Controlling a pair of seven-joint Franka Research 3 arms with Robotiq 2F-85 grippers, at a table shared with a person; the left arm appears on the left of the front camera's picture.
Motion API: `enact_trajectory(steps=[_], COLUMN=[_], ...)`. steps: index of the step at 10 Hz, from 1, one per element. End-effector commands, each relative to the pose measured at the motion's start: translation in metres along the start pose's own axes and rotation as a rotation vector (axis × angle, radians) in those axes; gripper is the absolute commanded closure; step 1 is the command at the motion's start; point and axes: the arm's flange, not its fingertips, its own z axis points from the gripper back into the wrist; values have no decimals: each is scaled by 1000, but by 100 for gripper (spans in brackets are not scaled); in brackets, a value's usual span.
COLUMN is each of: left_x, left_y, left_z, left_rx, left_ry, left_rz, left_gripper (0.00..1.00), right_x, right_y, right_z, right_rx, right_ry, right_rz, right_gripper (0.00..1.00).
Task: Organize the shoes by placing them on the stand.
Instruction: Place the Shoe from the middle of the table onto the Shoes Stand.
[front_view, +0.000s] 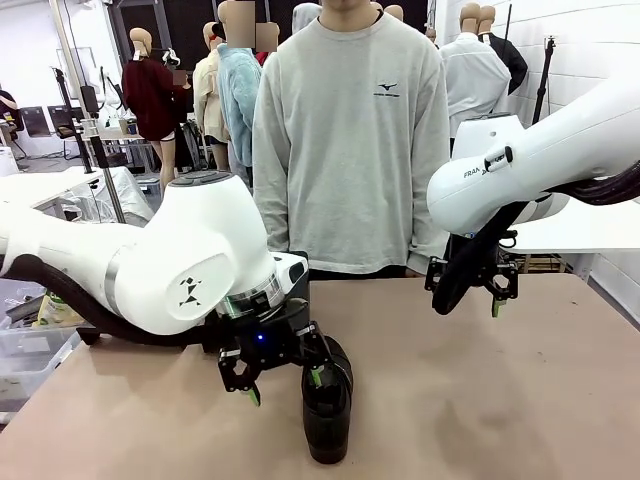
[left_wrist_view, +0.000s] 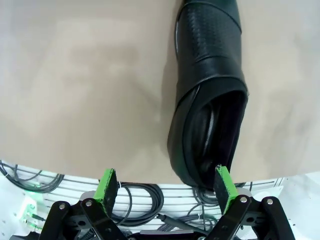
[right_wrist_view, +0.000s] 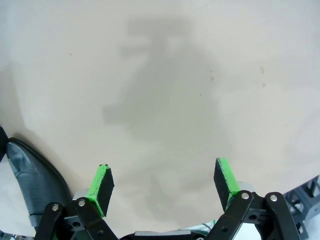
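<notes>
The left pincer (front_view: 283, 385) hangs spread and empty beside a black shoe (front_view: 327, 410) on the table (front_view: 500, 400). The right pincer (front_view: 470, 295) is spread too, gripping nothing. No shoe looks placed yet.

One shoe (front_view: 327, 412) lies on the table (front_view: 500, 400) near its front edge, apparently beside the left arm's fingers (front_view: 315, 376).

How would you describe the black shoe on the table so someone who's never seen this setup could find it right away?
Start at the brown table and follow the left arm down to the left gripper near the table's near edge. Just beside its open fingers lies the shoe, glossy black, with a wide ankle opening. It is the one dark thing lying on the tabletop.
</notes>
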Motion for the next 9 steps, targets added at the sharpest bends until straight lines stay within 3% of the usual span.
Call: enact_trajectory(steps=[1, 8, 9], left_x=[2, 12, 7], left_y=[-8, -18, -5], left_z=[-4, -35, -29], left_rx=[10, 40, 34], left_ry=[-39, -11, -11], left_rz=[21, 50, 17], left_gripper=[0, 0, 0], right_x=[0, 0, 0], right_y=[-1, -1, -1], right_z=[-1, -1, -1], right_rx=[-9, -9, -9], right_ry=[-6, -6, -6], right_rz=[9, 9, 9], right_gripper=[0, 0, 0])
